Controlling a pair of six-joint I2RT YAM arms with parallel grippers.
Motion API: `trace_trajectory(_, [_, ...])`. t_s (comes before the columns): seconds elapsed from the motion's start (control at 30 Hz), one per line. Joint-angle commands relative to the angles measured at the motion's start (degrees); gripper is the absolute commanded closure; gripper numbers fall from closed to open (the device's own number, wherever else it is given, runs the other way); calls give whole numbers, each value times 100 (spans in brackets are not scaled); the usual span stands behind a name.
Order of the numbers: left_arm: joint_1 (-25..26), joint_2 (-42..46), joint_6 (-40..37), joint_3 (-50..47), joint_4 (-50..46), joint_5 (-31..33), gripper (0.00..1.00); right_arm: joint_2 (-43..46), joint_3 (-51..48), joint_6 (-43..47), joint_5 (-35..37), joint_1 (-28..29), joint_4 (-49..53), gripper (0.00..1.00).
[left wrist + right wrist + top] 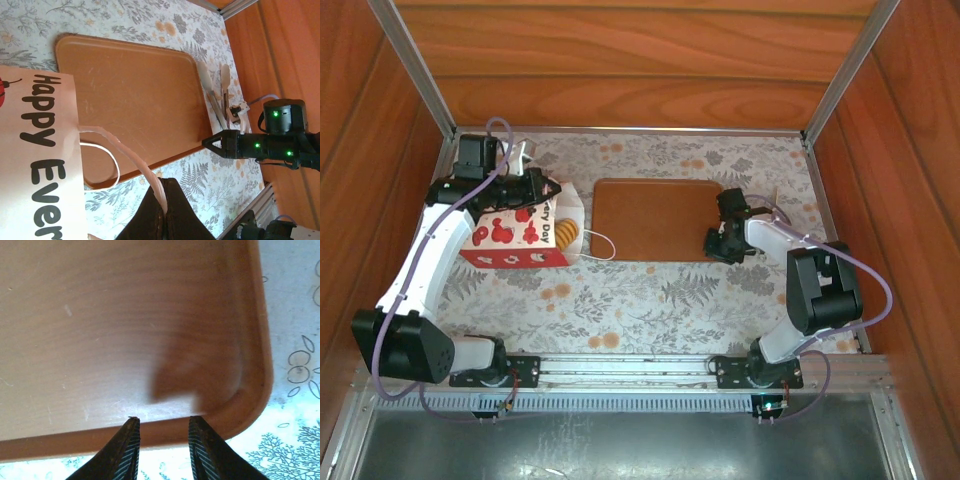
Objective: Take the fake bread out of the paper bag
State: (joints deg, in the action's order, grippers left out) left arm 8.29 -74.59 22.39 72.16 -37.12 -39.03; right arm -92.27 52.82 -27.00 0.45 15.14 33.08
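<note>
A floral cloth (pixel 650 300) is covering the table, and wood-panelled walls (pixel 620 60) are closing it in on three sides around the brown tray (pixel 655 220) at its middle. The bag (pixel 510 240) is lying on its side just left of the tray, its mouth facing the tray, and one golden ridged piece of bread (pixel 568 235) is showing inside that mouth (how many more are behind it cannot be told). The left arm is reaching along the left wall and bending in toward the tray's far left corner. The left gripper (pixel 164 187) is pinching a white cord handle (pixel 125 150) between closed jaws, while a second loop is trailing onto the tray's left edge. The right arm is folding at the elbow to the right of the tray, the right gripper (pixel 163 420) hanging low over the tray's corner, jaws narrowly parted and holding nothing.
</note>
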Motion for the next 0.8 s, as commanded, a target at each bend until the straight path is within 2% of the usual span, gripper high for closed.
trace_trajectory(0.0, [29, 194, 10, -9, 83, -26, 100, -83, 145, 271, 333, -158, 355, 68])
trace_trajectory(0.3, [25, 287, -33, -47, 89, 9, 100, -249, 355, 657, 342, -439, 386, 69])
trace_trajectory(0.47, [32, 308, -70, -71, 103, 9, 100, -104, 482, 967, 122, -468, 322, 68])
trace_trajectory(0.53, [31, 331, -69, -71, 109, -5, 100, 194, 462, 1052, 80, -468, 263, 65])
trace_trajectory(0.67, [30, 408, -110, -71, 109, -35, 100, 740, 506, 1261, 994, -652, 418, 57])
trace_trajectory(0.7, [25, 420, -133, -79, 110, -41, 100, 781, 527, 1396, 1077, -760, 465, 52])
trace_trajectory(0.77, [29, 462, -200, -105, 118, -38, 100, 770, 628, 1604, 1392, -985, 590, 36])
